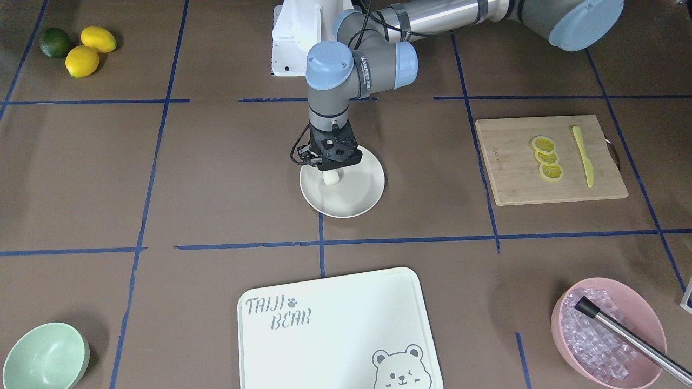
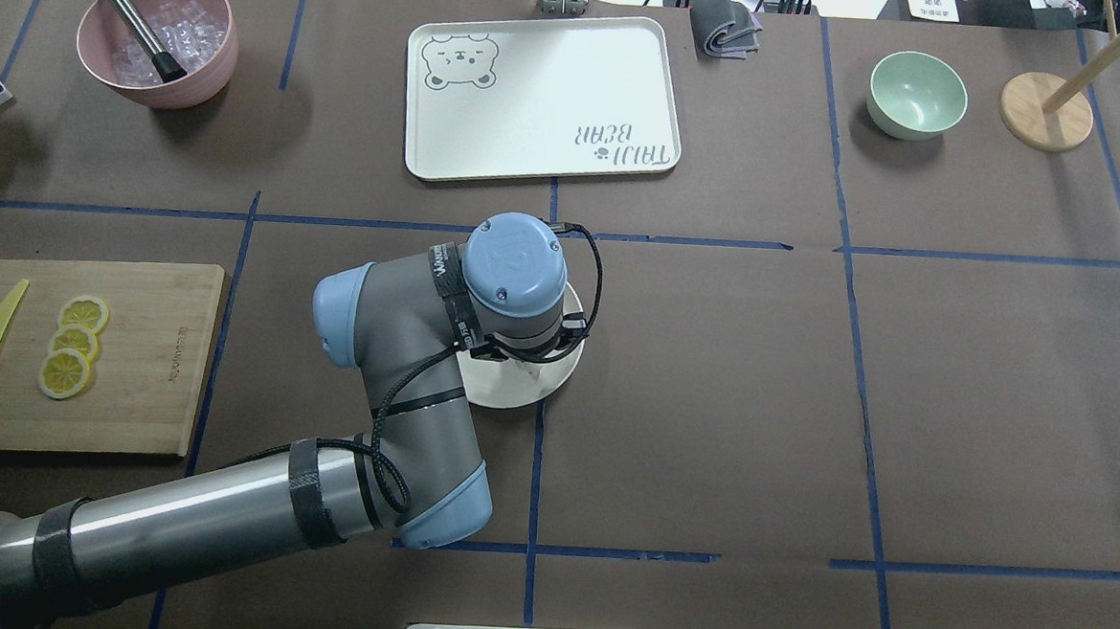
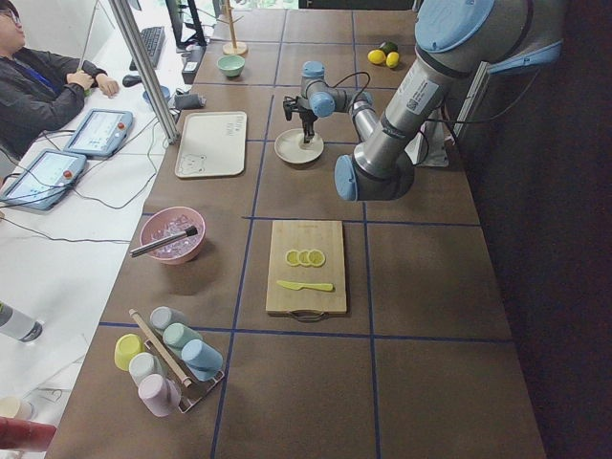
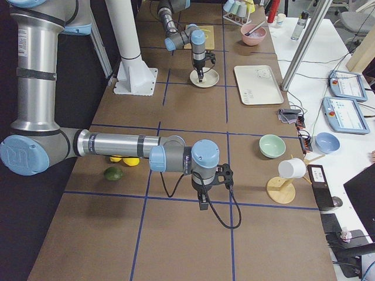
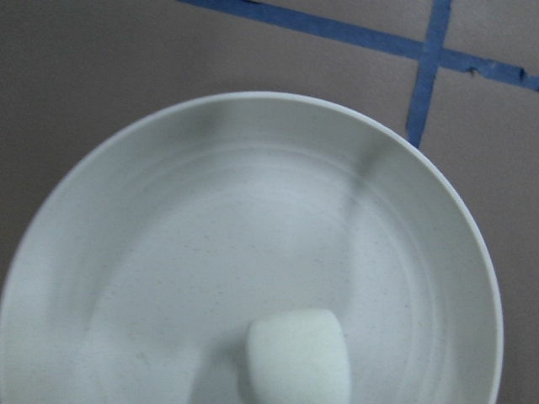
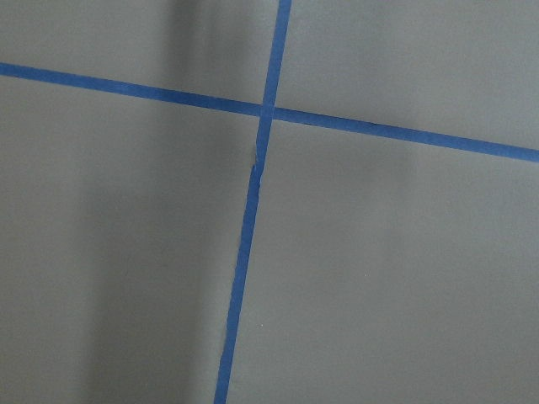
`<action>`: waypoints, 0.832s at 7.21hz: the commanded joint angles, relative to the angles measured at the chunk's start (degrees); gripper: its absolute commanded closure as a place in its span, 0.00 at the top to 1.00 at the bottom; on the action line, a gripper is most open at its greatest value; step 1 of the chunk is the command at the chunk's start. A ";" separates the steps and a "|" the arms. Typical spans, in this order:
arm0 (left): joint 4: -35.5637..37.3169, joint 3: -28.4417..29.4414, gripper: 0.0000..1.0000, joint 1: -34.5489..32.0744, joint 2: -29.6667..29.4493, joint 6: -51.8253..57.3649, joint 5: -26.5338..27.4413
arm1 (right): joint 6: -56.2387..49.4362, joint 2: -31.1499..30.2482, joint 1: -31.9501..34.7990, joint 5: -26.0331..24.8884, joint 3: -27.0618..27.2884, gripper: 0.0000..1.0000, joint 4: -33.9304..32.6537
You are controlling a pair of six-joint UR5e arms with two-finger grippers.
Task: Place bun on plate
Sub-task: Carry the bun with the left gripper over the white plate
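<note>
Cream plate [image 1: 359, 197] sits mid-table on the brown cover, just beyond a blue tape [image 1: 321, 243] crossing. In the front-facing view the white bun [image 1: 332, 178] is on the plate, a little left of its centre, directly under the left gripper [image 1: 332, 166]. The bun's top end is hidden by the gripper's black body and no fingers show. Cannot tell whether the gripper clamps the bun or is clear of it. In the left wrist view the bun [image 5: 299, 358] is at the bottom edge over the plate's [image 5: 253, 210] inside, with a soft shadow beside it.

The right gripper [image 4: 202, 204] points down over bare cover near a tape line, well apart from the plate. It is seen from the side only, so its opening cannot be told.

Containers, front-facing view:
- Pink bowl [image 1: 559, 324], near right: holds clear ice cubes [image 1: 589, 337]. A metal rod [image 1: 627, 337] leans in it, black tip down.
- Mint-green bowl [image 1: 46, 356], near left corner.
- White tray [image 1: 335, 324] with bear print, near centre.
- Bamboo board [image 1: 513, 178], right of the plate: carries three overlapping lemon slices [image 1: 547, 158] and a yellow knife [image 1: 583, 156] beside them.

Far left: two lemons [image 1: 82, 61] and a lime [image 1: 55, 42], close together.
</note>
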 commanded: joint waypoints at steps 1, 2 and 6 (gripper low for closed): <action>-1.29 0.97 1.00 0.27 -0.22 0.08 0.36 | 0.00 0.00 0.04 0.00 -0.02 1.00 0.00; -1.21 0.62 1.00 0.10 -0.22 0.17 0.27 | 0.00 0.09 0.04 0.00 0.07 1.00 0.00; 9.30 -14.33 1.00 -6.30 6.05 10.75 -6.39 | 0.09 0.17 -0.04 0.09 -0.02 1.00 0.00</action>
